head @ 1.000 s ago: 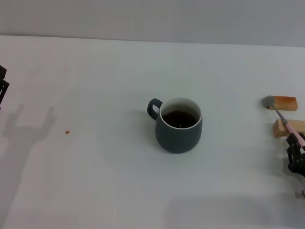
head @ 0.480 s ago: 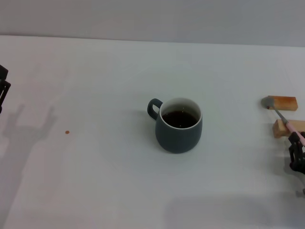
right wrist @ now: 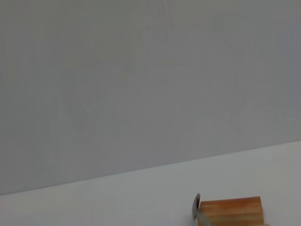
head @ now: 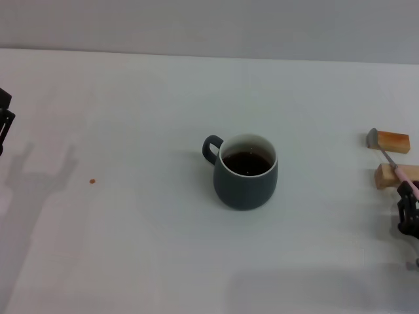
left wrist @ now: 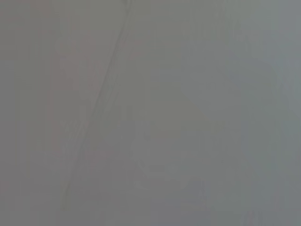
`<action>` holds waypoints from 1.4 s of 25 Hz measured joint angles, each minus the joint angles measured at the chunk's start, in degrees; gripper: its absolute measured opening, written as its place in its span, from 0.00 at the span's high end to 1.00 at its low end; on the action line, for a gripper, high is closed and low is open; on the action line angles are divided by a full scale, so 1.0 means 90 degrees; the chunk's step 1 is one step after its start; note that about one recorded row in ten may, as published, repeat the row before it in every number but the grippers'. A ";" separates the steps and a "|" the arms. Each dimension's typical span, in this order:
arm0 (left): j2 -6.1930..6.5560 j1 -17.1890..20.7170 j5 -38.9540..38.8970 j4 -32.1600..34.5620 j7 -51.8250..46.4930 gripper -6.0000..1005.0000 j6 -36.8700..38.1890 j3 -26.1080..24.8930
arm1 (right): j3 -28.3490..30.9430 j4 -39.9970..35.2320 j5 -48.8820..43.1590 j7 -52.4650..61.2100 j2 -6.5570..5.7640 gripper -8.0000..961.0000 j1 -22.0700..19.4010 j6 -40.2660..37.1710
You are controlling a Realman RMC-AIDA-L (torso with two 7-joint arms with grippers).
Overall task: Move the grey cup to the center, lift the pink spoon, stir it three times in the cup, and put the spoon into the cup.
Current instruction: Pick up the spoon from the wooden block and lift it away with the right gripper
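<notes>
head view: grey cup at table centre, handle at 9 o'clock.
spoon: pink spoon at 3 o'clock edge, lying across two wooden blocks.
right gripper: on the handle end; fingers look pinched on it.
left gripper: parked at 9 o'clock, fingers open.
tip: lift straight up, keep the bowl clear of the blocks.

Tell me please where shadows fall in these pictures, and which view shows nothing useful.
Head view: soft shadows on the table, one at its left below the left gripper, a broad faint one along the near edge; the grey cup casts little shadow. Left wrist view: only a blank grey surface. Right wrist view: even light, a wooden block at the frame's edge.
</notes>
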 joint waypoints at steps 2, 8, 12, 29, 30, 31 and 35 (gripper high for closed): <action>0.0000 0.0000 0.0000 0.0000 0.0000 0.16 0.0000 0.0000 | -0.0001 0.0000 0.0001 0.0000 0.0000 0.87 0.0004 0.0000; 0.0000 0.0000 0.0000 0.0000 -0.0004 0.16 -0.0003 -0.0001 | -0.0002 0.0000 0.0002 -0.0001 0.0000 0.88 0.0015 -0.0001; 0.0000 -0.0003 0.0000 0.0000 -0.0005 0.16 -0.0009 -0.0001 | 0.0006 0.0000 0.0002 0.0000 0.0000 0.88 0.0017 -0.0057; 0.0000 -0.0006 0.0000 0.0000 -0.0019 0.16 -0.0020 -0.0001 | 0.0096 0.0085 0.0002 -0.0001 -0.0001 0.88 0.0137 -0.0420; 0.0000 -0.0006 0.0000 0.0000 -0.0020 0.16 -0.0021 -0.0001 | 0.0097 0.0087 0.0002 0.0000 0.0000 0.88 0.0145 -0.0432; 0.0000 -0.0008 0.0000 0.0000 -0.0020 0.16 -0.0024 -0.0001 | 0.0097 0.0088 0.0002 -0.0001 -0.0001 0.88 0.0153 -0.0440; 0.0000 -0.0011 0.0000 0.0000 -0.0020 0.16 -0.0028 0.0005 | 0.0097 0.0092 0.0002 0.0000 0.0000 0.88 0.0164 -0.0557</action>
